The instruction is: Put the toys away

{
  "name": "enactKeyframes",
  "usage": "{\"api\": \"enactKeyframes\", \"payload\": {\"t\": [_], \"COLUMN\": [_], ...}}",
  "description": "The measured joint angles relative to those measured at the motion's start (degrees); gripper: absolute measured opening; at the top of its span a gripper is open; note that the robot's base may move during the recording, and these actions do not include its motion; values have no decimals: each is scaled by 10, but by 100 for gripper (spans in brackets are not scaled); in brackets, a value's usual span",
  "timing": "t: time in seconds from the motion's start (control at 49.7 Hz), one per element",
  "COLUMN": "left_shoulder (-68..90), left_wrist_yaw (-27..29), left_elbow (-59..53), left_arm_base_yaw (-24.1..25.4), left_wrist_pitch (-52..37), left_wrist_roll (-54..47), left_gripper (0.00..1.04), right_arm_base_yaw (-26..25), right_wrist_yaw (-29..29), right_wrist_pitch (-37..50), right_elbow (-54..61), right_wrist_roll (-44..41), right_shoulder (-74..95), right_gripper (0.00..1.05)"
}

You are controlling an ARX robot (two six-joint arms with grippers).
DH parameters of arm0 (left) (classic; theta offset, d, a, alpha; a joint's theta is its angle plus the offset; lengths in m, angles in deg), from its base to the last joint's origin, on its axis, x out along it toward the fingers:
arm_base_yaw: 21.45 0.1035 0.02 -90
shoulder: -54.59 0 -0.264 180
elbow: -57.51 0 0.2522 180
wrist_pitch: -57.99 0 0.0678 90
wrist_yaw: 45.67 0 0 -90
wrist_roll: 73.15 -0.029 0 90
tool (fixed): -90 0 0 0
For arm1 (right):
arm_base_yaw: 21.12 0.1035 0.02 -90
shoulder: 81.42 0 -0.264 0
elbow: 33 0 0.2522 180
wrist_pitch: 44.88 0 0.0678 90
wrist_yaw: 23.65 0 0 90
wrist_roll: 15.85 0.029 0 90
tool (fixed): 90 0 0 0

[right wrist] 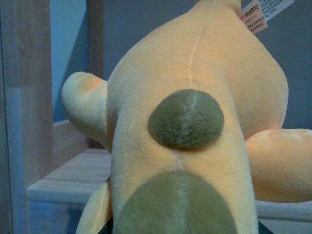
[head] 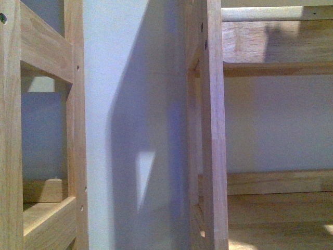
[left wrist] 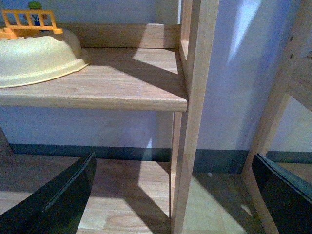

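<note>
The orange-yellow plush toy (right wrist: 195, 97) hangs before the wooden shelf (right wrist: 73, 180), evidently clamped by the right gripper — hidden behind it — ready for stowing; the left gripper (left wrist: 170, 204) gapes wide, empty.

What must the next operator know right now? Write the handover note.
Left gripper: open, empty, facing a wooden shelf.
Right gripper: fingers hidden; the plush toy fills its view, apparently gripped, held before a shelf board.
Done: toy lifted, at the shelving.
To do: set it on a shelf, release.
</note>
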Motion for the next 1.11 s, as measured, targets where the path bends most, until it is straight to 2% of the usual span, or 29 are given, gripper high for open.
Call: {"api": "enactKeyframes", "payload": {"t": [0.241, 0.463, 0.785, 0.986, 1.107], "left_shoulder": [0, 0, 0, 0, 0], "left_wrist_yaw": [0, 0, 0, 0, 0], "left_elbow": [0, 0, 0, 0, 0], "left_arm_base_yaw": [0, 0, 0, 0, 0], "left_wrist_pitch": [0, 0, 0, 0, 0], "left_wrist_roll": [0, 0, 0, 0, 0], "left_gripper": [99, 99, 99, 99, 99], "right_arm_base_yaw": [35, 88, 154, 173, 180], "right_wrist_yaw": [27, 48, 76, 117, 121], "right_wrist_pitch": [-73, -102, -75, -52, -43], "right_elbow": [-199, -318, -379, -389, -394], "right_wrist_roll": [-3, -1, 1, 4, 7], "right_shoulder": [151, 244, 338, 388, 410], "right_gripper": [20, 20, 20, 20, 20]}}
